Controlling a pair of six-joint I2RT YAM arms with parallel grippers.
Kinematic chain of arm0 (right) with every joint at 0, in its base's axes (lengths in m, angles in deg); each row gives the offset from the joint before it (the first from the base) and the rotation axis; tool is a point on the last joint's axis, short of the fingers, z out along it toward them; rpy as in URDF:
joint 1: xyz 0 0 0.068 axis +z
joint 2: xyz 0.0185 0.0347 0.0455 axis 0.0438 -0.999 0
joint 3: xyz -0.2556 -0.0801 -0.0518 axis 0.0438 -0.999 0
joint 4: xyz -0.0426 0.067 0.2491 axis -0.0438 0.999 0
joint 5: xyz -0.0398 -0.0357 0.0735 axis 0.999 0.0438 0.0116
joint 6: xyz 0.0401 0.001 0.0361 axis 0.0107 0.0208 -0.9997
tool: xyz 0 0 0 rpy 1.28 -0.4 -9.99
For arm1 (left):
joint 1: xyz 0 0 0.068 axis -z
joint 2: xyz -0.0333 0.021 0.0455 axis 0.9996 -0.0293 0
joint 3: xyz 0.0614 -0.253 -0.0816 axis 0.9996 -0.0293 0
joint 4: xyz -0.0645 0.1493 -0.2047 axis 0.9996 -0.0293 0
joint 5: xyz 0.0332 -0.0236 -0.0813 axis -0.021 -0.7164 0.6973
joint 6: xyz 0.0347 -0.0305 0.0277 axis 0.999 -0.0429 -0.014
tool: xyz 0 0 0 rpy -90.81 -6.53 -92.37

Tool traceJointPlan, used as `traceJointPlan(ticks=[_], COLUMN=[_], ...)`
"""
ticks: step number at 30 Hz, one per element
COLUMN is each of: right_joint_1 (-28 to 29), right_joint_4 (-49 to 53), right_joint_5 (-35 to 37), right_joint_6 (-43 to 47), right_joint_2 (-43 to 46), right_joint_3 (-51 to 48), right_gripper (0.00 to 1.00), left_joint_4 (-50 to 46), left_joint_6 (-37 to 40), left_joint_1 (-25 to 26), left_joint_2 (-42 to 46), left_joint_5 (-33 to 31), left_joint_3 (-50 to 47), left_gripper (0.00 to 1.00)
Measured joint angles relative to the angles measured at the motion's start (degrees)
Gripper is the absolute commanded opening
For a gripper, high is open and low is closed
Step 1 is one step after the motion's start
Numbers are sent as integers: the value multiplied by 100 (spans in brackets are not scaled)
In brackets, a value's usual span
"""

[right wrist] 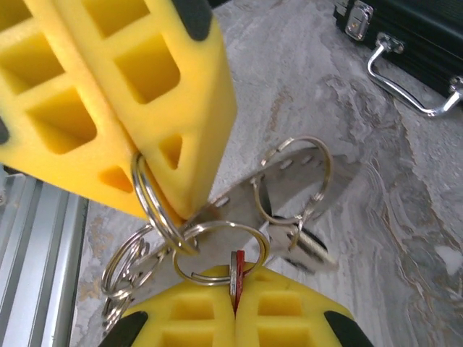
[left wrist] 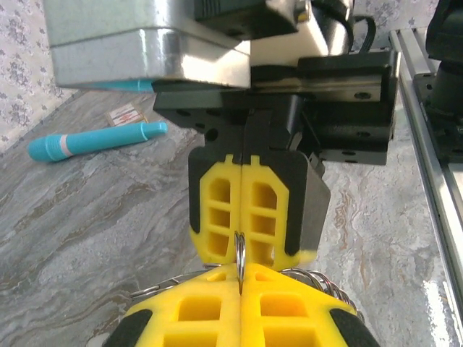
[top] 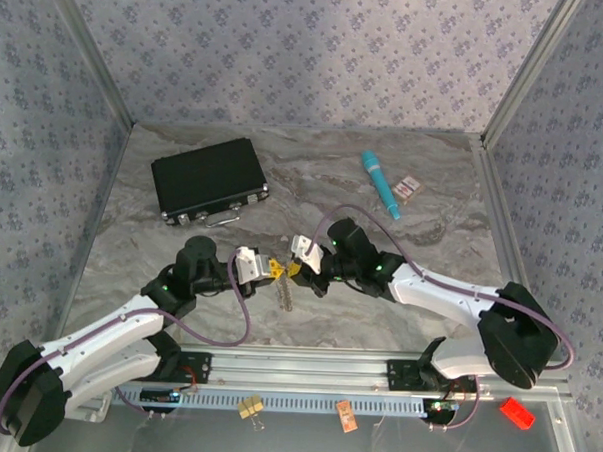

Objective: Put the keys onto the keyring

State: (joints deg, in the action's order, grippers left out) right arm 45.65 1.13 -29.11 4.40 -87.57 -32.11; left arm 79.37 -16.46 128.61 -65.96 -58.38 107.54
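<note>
**Keyring, appearance.** The keyring (right wrist: 158,213) is a cluster of silvery split rings of differing diameter, interlinked and lying at various angles. Flat, pale metal keys (right wrist: 289,184) with small slots hang from the rings. In the top view the keyring (top: 287,288) reads as a small, pale, jagged strip.

**Left gripper.** The yellow fingers of the left gripper (right wrist: 148,163) are pressed together on a double-wire ring. The ring emerges from the seam at the fingertips and drops below them. In its own wrist view the left gripper (left wrist: 240,278) shows the ring (left wrist: 240,254) edge-on, standing in the closed seam.

**Right gripper.** The right gripper (right wrist: 235,289) is also pressed together, pinching a second ring at the seam. A thin red sliver sits in that seam; what it belongs to cannot be determined.

**Position relative to the tools.** The two grippers meet tip to tip, left gripper (top: 272,269) against right gripper (top: 298,266). The keyring spans the junction between them. The keys fan out past the right gripper's fingertips and hang below both tools.
</note>
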Motion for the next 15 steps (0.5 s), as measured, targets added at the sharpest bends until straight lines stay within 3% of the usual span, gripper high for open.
traceJointPlan(ticks=[7,15], right_joint_1=[79,269], right_joint_4=[927,1353], right_joint_5=[605,737], right_joint_6=[313,603], right_joint_2=[457,734], right_joint_3=[509,761], right_gripper=[0,0], left_joint_4=[-85,-55], left_joint_6=[105,149], left_joint_1=[0,0], left_joint_2=[72,76], left_joint_5=[-188,-203], left_joint_3=[0,13], left_gripper=[0,0])
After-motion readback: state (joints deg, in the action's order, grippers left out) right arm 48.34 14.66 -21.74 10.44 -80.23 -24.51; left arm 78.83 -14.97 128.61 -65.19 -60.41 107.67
